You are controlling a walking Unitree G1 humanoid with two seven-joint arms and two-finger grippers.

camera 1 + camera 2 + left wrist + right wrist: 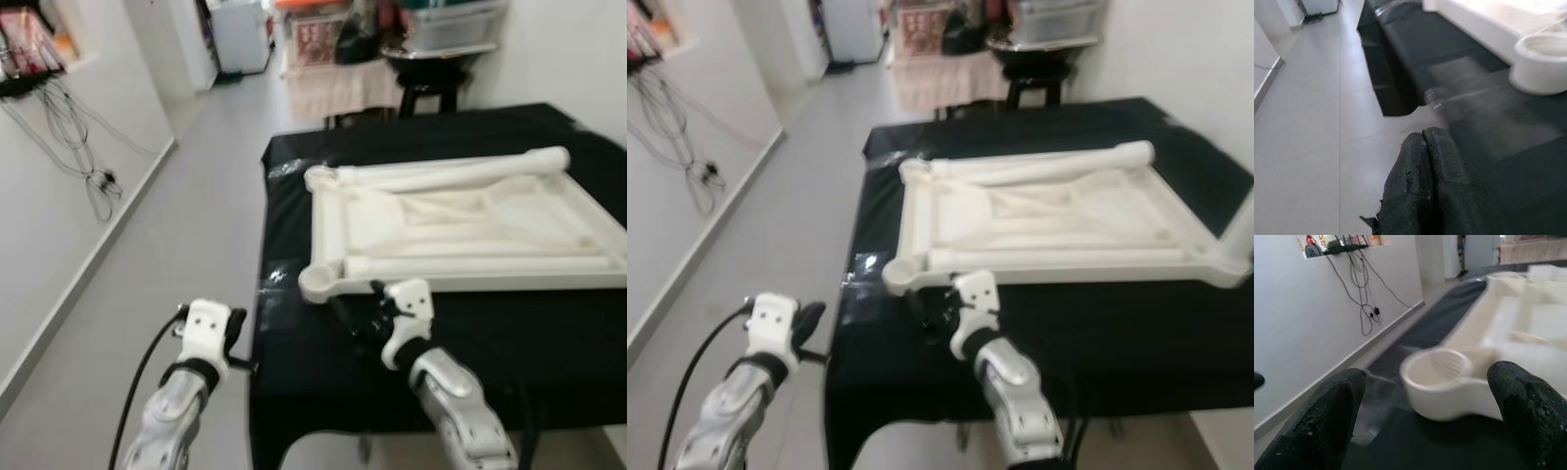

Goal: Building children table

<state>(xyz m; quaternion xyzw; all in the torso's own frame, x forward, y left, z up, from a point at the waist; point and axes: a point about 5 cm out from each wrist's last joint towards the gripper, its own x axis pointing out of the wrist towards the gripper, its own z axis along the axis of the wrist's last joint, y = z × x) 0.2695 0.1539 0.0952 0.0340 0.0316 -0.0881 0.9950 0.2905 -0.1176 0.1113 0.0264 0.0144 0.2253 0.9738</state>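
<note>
One white tabletop [460,230], upside down on your black table [323,362].
Right gripper [1425,401] fingers spread, one corner socket [1442,382] just beyond them; left gripper [1425,161] pinched closed, empty.

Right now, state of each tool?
Left tool: closed, holding nothing.
Right tool: open, facing the tabletop's corner leg socket.

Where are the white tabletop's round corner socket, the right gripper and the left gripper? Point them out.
Corner socket [1442,377], right wrist view, on its rim.
Right gripper [1425,416], right wrist view, between its open fingertips.
Left gripper [1422,142], left wrist view, at its closed fingertips.
</note>
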